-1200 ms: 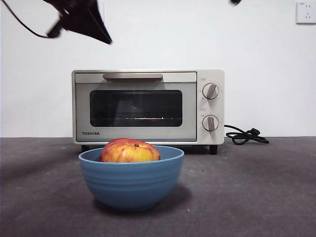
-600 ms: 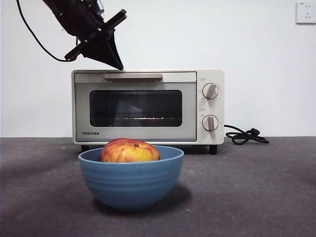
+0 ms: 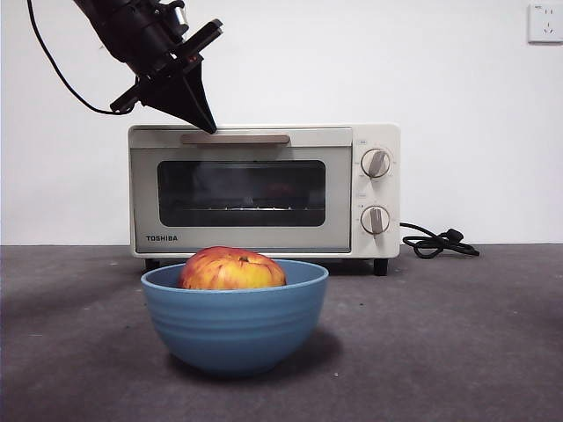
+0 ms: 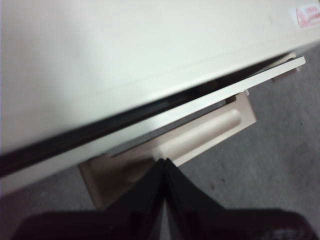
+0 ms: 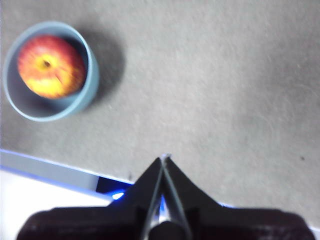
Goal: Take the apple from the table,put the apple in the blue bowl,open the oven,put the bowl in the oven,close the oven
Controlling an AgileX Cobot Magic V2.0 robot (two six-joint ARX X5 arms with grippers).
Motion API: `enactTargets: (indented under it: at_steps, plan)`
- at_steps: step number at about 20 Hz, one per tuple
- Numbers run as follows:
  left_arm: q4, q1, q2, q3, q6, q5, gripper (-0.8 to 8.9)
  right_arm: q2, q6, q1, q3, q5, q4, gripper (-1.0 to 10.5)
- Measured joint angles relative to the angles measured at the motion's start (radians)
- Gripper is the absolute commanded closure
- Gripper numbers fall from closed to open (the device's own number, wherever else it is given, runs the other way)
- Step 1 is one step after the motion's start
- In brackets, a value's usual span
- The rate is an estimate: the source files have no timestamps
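Note:
The red-and-yellow apple (image 3: 230,269) lies inside the blue bowl (image 3: 234,321), which stands on the table (image 3: 457,352) in front of the oven (image 3: 264,189). My left gripper (image 3: 208,128) comes down from the upper left, shut, with its tip at the left end of the beige handle (image 3: 236,138). In the left wrist view that gripper (image 4: 164,162) touches the handle (image 4: 200,135), and a dark gap shows along the top of the door. High above the table, my right gripper (image 5: 163,159) is shut and holds nothing; the bowl (image 5: 85,97) and apple (image 5: 50,65) lie far below it.
Two knobs (image 3: 376,163) sit on the oven's right side. A black cord (image 3: 437,243) lies coiled on the table to the right of the oven. A wall socket (image 3: 544,21) is at the upper right.
The left gripper has come down from the top left corner to the oven handle. The door's top has tipped slightly outward. Bowl and apple have not moved.

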Motion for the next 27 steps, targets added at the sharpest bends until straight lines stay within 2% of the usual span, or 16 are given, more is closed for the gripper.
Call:
enactTargets:
  at_steps: [5, 13, 22, 27]
  plan:
    - [-0.101, -0.033, -0.003, 0.0, 0.029, -0.039, 8.19, -0.003, 0.0, 0.0, 0.0, -0.008, 0.021, 9.5]
    - [-0.134, -0.108, -0.007, -0.003, 0.044, -0.151, 8.19, -0.003, 0.008, 0.0, 0.0, -0.008, 0.021, 9.5]
    - [-0.193, -0.166, 0.0, -0.016, 0.045, -0.208, 8.19, -0.003, 0.007, 0.0, 0.0, -0.001, 0.021, 9.5]
    - [-0.194, -0.185, 0.002, -0.02, 0.045, -0.231, 8.19, -0.003, 0.007, 0.0, 0.0, 0.034, 0.021, 9.5]
